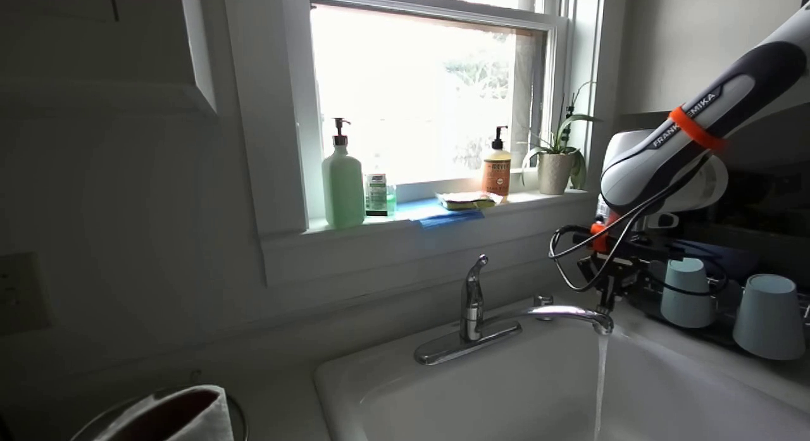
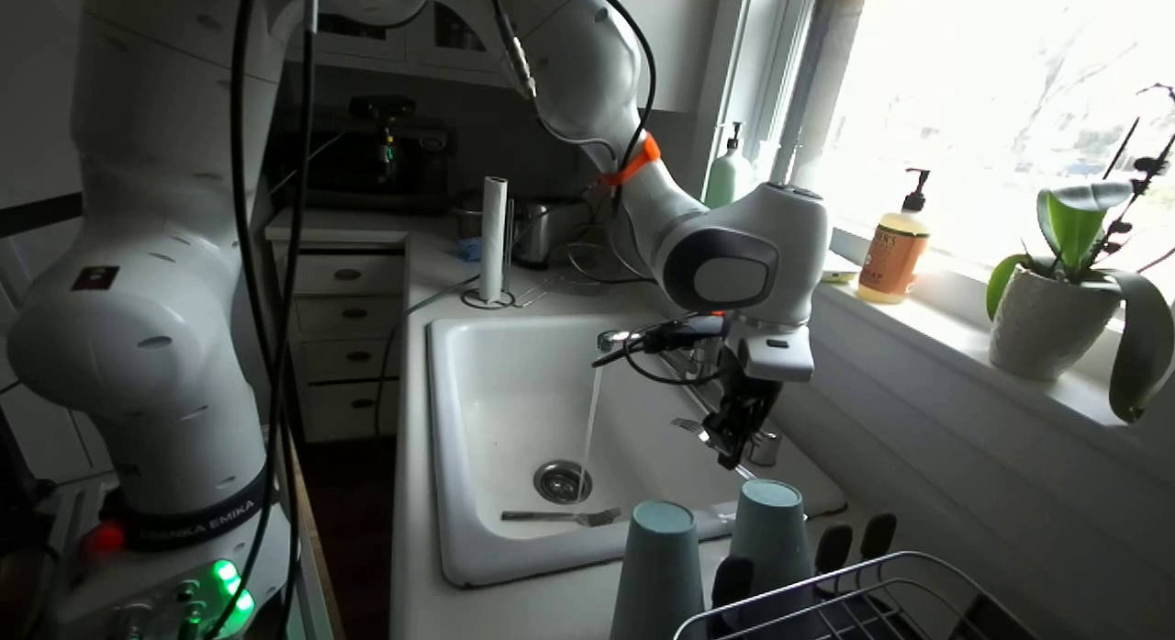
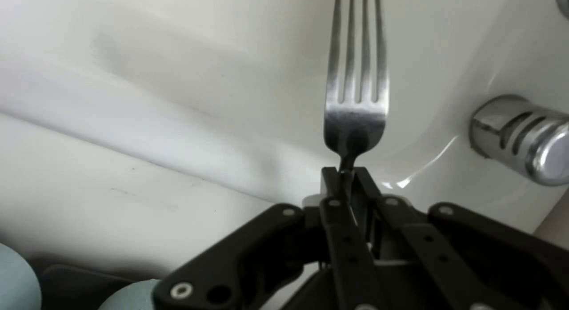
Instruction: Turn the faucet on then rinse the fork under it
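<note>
fork [image 3: 357,118] was clasped by its neck in the gripper [image 3: 346,179], with its tines extended over the sink [image 2: 500,410]. in both exterior views, water [image 1: 600,381] was discharged from the faucet [image 1: 472,317]; the clasped fork was positioned apart from this stream. a second fork [image 2: 562,515] was laid near the drain [image 2: 562,482]. beyond the sink's rim, two pale blue cups [image 2: 656,576] were stood upside down. on the windowsill [image 2: 955,326], a potted plant [image 2: 1056,319] was placed.

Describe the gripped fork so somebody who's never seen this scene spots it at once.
Start at the white sink. Over its edge by the pale blue cups, the end effector grips the fork near its neck. Unlike the loose fork lying in the sink, it is held aloft.
</note>
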Available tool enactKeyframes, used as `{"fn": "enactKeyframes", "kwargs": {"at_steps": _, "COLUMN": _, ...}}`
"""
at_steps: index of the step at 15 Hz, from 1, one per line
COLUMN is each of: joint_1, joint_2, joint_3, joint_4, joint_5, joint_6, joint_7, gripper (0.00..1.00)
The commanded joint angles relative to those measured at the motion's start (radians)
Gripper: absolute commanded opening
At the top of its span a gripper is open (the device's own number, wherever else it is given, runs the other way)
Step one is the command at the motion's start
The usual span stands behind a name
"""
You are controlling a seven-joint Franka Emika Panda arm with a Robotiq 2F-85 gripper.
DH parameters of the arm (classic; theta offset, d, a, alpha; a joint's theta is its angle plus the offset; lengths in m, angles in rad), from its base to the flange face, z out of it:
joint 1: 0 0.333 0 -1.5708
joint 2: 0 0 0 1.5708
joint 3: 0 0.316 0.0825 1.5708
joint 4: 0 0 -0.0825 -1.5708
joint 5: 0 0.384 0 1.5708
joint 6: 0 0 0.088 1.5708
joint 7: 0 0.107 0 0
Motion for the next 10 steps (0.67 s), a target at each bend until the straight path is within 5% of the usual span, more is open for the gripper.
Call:
{"fn": "enactKeyframes", "kwargs": {"at_steps": 1, "joint_1": 0.014, "joint_2": -0.071, "joint_3": 0.008, "joint_4": -0.052, "joint_5": -0.033, "joint_6": -0.053, "joint_7": -0.015, "gripper": 0.03}}
{"fn": "enactKeyframes", "kwargs": {"at_steps": 10, "joint_1": 0.026, "joint_2": -0.079, "joint_3": 0.031, "joint_4": -0.065, "joint_5": -0.056, "joint_6": -0.087, "joint_7": -0.017, "gripper": 0.11}}
